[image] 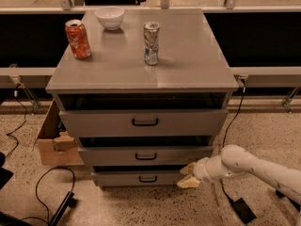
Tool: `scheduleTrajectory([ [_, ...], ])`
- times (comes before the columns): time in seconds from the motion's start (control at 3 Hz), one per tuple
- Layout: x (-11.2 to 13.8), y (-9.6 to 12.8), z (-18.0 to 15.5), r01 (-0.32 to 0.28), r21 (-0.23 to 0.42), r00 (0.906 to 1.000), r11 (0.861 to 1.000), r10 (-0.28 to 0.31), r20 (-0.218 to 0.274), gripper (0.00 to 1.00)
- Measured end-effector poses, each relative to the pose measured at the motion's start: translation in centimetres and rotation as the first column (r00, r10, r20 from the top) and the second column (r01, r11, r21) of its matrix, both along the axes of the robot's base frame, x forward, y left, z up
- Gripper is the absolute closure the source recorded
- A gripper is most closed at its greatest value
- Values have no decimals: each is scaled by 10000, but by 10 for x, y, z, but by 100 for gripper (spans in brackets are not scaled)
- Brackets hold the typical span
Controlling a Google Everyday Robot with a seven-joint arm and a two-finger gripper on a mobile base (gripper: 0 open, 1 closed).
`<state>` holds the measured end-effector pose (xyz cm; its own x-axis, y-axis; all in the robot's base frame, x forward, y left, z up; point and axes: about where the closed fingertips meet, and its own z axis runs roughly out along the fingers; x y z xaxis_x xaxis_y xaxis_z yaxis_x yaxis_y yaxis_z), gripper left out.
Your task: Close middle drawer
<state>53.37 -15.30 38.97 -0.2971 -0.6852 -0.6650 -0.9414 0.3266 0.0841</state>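
The grey cabinet (141,60) has three drawers, each pulled out a little. The middle drawer (108,155) has a low flat front with a small black bar handle (146,156) and a dark gap above it. The taller top drawer (94,122) sits above it and the lowest drawer (117,178) below. My gripper (189,175), on a white arm coming in from the lower right, is at the right end of the lowest drawer's front, just under the middle drawer's right corner. Its tan fingers (188,182) stand apart and hold nothing.
On the cabinet top stand a red soda can (77,39), a silver can (151,43) and a white bowl (109,18). A cardboard box (54,142) sits on the floor at the left. Cables (47,182) and a black power brick (242,210) lie on the floor.
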Motion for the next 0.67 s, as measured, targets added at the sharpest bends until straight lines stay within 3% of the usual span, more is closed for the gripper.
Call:
scheduleTrajectory([
  [0.33,-18,8,22,-994,-1749,9943,9795,1047,210,72],
  [0.67,-11,10,56,-1086,-3710,9836,9223,1537,942,95],
])
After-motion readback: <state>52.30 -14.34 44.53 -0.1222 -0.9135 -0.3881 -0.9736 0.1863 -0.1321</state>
